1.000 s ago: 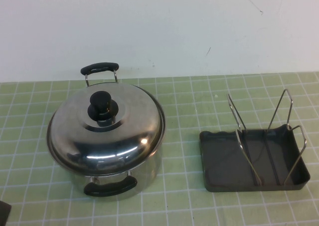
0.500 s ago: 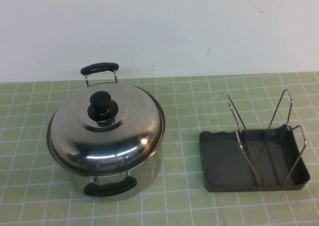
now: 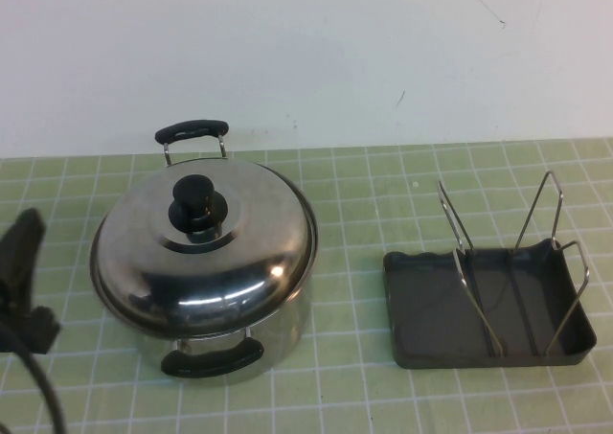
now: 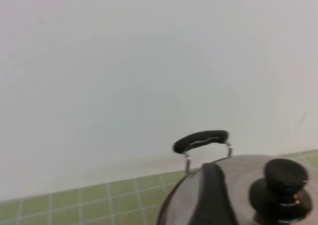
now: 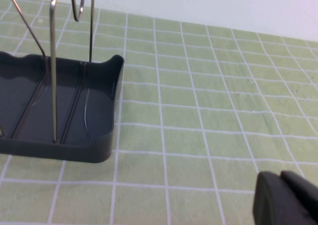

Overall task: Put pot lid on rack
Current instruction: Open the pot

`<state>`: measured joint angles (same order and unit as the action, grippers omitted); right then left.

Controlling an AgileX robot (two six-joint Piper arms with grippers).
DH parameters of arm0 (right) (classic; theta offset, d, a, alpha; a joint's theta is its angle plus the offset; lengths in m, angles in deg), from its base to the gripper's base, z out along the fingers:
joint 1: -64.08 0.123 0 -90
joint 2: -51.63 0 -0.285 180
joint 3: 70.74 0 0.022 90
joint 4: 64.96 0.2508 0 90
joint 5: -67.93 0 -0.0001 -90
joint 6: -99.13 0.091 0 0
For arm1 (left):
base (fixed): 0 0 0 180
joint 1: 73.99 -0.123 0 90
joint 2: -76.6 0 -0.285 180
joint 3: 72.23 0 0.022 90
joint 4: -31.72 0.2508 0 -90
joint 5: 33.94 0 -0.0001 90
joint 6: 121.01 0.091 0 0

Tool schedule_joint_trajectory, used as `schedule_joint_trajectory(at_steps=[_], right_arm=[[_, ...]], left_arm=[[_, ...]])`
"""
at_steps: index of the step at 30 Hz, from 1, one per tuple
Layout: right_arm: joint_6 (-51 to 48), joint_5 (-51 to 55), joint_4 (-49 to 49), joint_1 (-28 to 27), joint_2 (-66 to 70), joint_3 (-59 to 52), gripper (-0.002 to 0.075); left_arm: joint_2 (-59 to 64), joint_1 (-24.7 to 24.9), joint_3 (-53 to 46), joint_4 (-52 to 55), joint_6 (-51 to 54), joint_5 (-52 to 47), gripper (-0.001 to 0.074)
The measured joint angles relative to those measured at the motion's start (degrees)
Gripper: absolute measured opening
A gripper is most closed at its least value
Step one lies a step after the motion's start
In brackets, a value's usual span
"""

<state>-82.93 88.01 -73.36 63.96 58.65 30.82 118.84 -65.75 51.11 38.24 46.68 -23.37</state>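
One left gripper (image 3: 21, 262) beside pot lid (image 3: 203, 247) | right gripper (image 5: 285, 197) low

**Robot body: matte black parts at the frame edges**

In the high view, the left gripper (image 3: 21, 271) was seen at the left edge as a matte black, tapered form, with a thick black cable curving below it. In the left wrist view, one rounded black finger (image 4: 212, 195) was seen, smooth and unmarked. The right gripper (image 5: 285, 197) was shown only in the right wrist view as a blocky black corner piece with rounded edges.
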Motion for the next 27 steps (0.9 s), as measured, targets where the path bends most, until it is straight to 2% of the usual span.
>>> schedule_joint_trajectory(at_steps=[1,3,7,16,23,27], right_arm=[[0.00,0.00,0.00,0.00,0.00,0.00,-0.0001],[0.00,0.00,0.00,0.00,0.00,0.00,-0.0001],[0.00,0.00,0.00,0.00,0.00,0.00,-0.0001],[0.00,0.00,0.00,0.00,0.00,0.00,-0.0001],[0.00,0.00,0.00,0.00,0.00,0.00,-0.0001],[0.00,0.00,0.00,0.00,0.00,0.00,-0.0001]], left_arm=[[3.33,2.14,0.14,2.79,-0.53,3.28,0.0395],[8.07,5.00,0.94,4.88,-0.51,7.72,0.0468],[18.96,7.13,3.24,6.18,-0.39,15.76,0.0522],[42.39,7.36,9.43,7.26,-1.75,34.13,0.0529],[51.75,7.36,12.54,8.44,-3.30,39.20,0.0525],[53.91,7.36,13.30,8.44,-4.12,39.67,0.0465]])
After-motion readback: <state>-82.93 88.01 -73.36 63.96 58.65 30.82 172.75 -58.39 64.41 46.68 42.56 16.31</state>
